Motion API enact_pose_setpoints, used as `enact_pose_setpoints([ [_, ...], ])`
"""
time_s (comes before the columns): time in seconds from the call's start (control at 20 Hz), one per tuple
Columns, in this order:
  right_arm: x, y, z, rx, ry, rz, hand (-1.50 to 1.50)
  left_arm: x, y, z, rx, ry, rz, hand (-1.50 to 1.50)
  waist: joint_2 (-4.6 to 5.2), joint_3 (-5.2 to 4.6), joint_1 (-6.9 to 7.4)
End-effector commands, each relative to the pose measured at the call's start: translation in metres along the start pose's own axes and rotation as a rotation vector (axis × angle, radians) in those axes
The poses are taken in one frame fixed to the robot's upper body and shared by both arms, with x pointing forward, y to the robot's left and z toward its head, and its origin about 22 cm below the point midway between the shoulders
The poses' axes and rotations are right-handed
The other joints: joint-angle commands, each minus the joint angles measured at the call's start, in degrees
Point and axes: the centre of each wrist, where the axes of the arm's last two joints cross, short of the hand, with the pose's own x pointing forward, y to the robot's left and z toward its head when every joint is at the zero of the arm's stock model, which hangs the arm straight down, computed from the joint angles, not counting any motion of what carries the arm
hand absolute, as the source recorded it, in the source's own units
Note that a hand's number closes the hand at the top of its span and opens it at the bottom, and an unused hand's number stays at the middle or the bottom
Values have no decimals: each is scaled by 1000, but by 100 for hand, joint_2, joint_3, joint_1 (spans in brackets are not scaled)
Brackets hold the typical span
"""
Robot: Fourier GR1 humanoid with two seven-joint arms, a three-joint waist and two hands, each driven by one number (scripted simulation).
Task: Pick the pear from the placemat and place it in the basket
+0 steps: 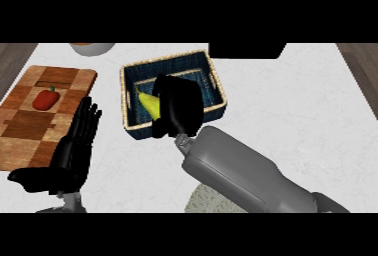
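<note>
The yellow-green pear is inside the dark blue woven basket, near its left wall. My right hand reaches over the basket from the lower right and is curled round the pear, hiding most of it. Only the pear's left side shows past the hand. The pale woven placemat lies at the lower edge, mostly covered by my right forearm. My left hand rests open at the left, fingers up, over the edge of the chopping board.
A wooden checkered chopping board with a red bell pepper lies at the left. A bowl sits at the top edge, and a black object stands behind the basket.
</note>
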Motion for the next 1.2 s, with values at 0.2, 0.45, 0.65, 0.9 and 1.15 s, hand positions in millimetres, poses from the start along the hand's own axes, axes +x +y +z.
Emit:
enact_pose_setpoints([
  [0.2, -22, 8, -23, 20, 105, -24, -150, 6, -10, -10, 2, -5, -7, 0, 13, 0, 42],
  [0.45, -40, 16, -18, 6, 54, -41, -150, -19, -12, -1, -12, 27, 12, 0, 10, 0, -4],
  [0.65, -49, 16, -18, -52, 17, -126, -150, -3, -7, 4, 12, -4, -14, 0, 9, 1, 8],
  [0.9, -25, 6, -19, -190, -40, -203, -150, -11, 2, 1, 1, 7, 1, 0, 9, -1, 26],
  [1.15, -45, -25, -20, -315, -37, -209, -150, 7, 10, -4, 10, 7, -5, 0, -28, 1, -108],
])
